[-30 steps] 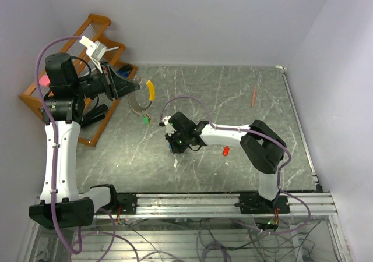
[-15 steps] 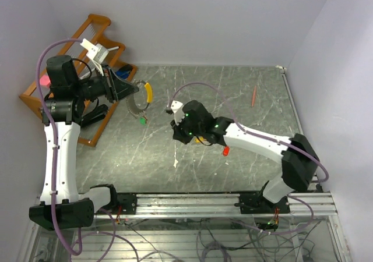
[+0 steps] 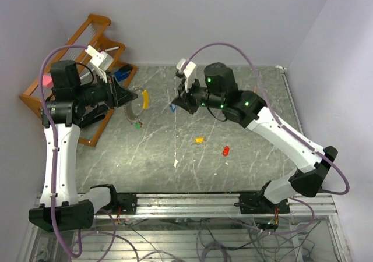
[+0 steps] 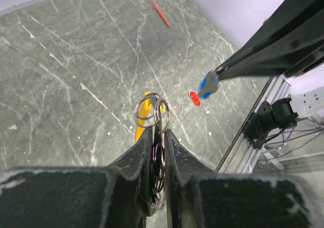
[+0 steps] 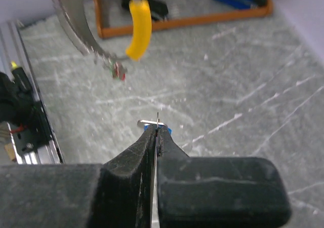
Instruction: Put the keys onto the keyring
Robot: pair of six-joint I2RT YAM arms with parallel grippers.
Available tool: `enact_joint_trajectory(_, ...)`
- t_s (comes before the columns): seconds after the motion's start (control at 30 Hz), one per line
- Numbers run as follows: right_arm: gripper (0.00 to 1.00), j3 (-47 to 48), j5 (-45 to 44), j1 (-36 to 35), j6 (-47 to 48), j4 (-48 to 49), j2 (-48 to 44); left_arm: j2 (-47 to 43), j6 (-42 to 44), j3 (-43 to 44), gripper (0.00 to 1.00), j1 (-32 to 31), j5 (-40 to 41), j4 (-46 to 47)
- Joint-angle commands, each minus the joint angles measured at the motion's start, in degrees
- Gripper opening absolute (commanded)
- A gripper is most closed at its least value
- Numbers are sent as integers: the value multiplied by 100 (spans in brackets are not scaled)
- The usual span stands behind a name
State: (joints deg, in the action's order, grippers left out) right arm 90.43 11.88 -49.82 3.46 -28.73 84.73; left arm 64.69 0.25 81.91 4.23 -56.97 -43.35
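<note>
Tray of brown wood [image 3: 99, 22] sits at the far left of the counter [image 3: 145, 157], partly off its edge; inside it are a blue thing [image 3: 122, 74] and some black things [image 3: 96, 115] that I cannot name. Left arm [image 3: 55, 151] rises high from its base and bends toward the middle. Its left claw [image 3: 129, 94] is clenched on the keyring [image 4: 152, 111], and the wrist view shows the wire loops pinched between the two fingers. From the keyring a yellow banana piece [image 3: 144, 98] and a green key [image 3: 137, 124] hang above the counter. Right arm [image 3: 280, 134] stretches in a long line to the far middle, and its right claw [image 3: 176, 106] is clamped on a blue key [image 4: 207, 84], held in the air near the keyring but apart from it. An orange-yellow key [image 3: 199, 140] and a red key [image 3: 225, 151] lie loose on the counter, and a pencil [image 4: 160, 11] lies far away near the right wall. One second ago the right arm was folded low over the centre of the counter with its claw down; now it is lifted and extended, and the orange-yellow key is uncovered. The left arm has almost the same pose as before.
</note>
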Motion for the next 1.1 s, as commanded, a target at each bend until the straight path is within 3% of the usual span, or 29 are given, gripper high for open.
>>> enact_joint_trajectory(0.0, 0, 1053, 353, 16, 181, -815, 246, -164, 297, -52, 7, -79, -152, -147)
enact_joint_trajectory(0.43, 0, 3074, 999, -304, 49, -1247, 1330, -84, 361, 133, 7, -205, -266, -162)
enact_joint_trajectory(1.07, 0, 3838, 1166, -520, -323, -1403, 2093, -204, 1230, 360, 7, -428, 172, -823)
